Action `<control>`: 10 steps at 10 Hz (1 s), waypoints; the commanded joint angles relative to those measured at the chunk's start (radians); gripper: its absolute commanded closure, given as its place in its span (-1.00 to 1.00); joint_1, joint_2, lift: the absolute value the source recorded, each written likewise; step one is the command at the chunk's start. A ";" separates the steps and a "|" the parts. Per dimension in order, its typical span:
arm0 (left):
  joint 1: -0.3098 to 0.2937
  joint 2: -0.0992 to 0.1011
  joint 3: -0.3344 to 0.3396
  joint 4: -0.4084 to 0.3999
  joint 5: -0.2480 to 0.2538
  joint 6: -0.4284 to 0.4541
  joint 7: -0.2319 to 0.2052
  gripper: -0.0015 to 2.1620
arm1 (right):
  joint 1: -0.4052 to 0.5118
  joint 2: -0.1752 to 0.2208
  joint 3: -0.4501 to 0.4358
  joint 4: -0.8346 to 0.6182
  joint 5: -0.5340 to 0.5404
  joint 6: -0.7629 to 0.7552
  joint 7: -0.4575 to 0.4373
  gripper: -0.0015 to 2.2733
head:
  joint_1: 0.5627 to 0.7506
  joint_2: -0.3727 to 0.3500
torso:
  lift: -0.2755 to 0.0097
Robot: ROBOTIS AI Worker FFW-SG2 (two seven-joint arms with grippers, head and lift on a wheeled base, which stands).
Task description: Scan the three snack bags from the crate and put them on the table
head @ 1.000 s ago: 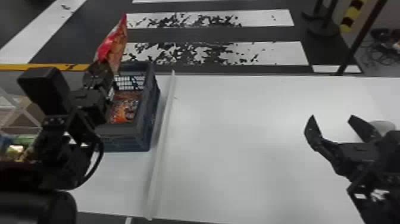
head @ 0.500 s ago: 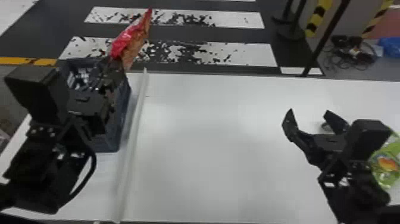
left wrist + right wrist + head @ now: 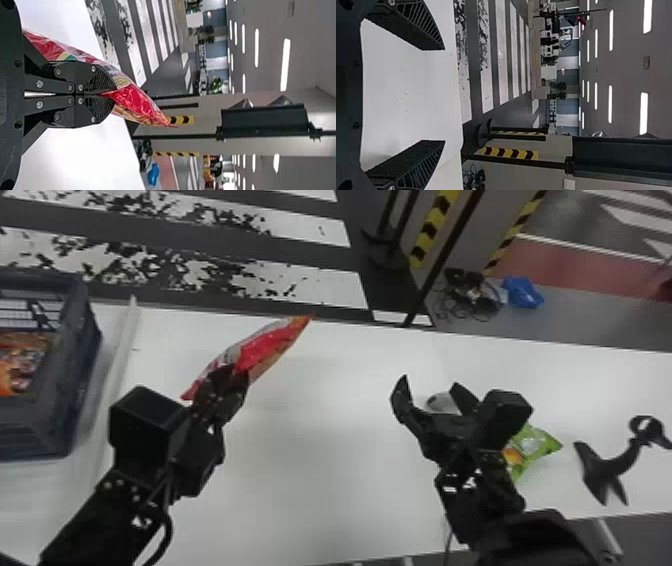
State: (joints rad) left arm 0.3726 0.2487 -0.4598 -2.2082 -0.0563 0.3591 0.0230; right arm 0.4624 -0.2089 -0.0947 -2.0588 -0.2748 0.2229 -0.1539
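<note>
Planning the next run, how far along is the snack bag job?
The green bag lies on the table, so it looks done, though its scan can't be confirmed. The red bag is in hand, in the left gripper. The orange bag in the crate is left.

Open room: white table (image 3: 325, 450) between left gripper (image 3: 227, 382) and right gripper (image 3: 430, 382), passable near to far. Gap also between right gripper's spread fingers. Obstacles: red bag (image 3: 270, 345) in left gripper, sticking out toward far right. Left side: raised strip (image 3: 117, 365), then crate (image 3: 40, 430) walls. Right side: green bag (image 3: 537, 445) beside right arm, black stand (image 3: 607, 467) farther right, narrow gap between.
</note>
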 commanded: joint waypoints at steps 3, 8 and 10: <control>-0.001 0.026 -0.166 0.160 -0.080 -0.065 0.025 0.58 | 0.013 0.002 -0.023 -0.004 -0.023 -0.003 -0.003 -0.97 | 0.41 -0.94 | 0.28; 0.003 0.034 -0.277 0.255 -0.005 -0.090 0.006 -0.95 | 0.009 0.003 0.000 -0.006 -0.024 -0.006 -0.004 -0.97 | 0.41 -0.94 | 0.28; 0.012 0.047 -0.249 0.203 0.078 -0.090 -0.002 -0.98 | 0.015 0.003 -0.002 -0.007 -0.024 -0.006 -0.004 -0.97 | 0.41 -0.94 | 0.28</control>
State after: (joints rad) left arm 0.3825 0.2893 -0.7154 -1.9906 -0.0054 0.2691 0.0229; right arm 0.4746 -0.2055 -0.0951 -2.0657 -0.2991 0.2169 -0.1580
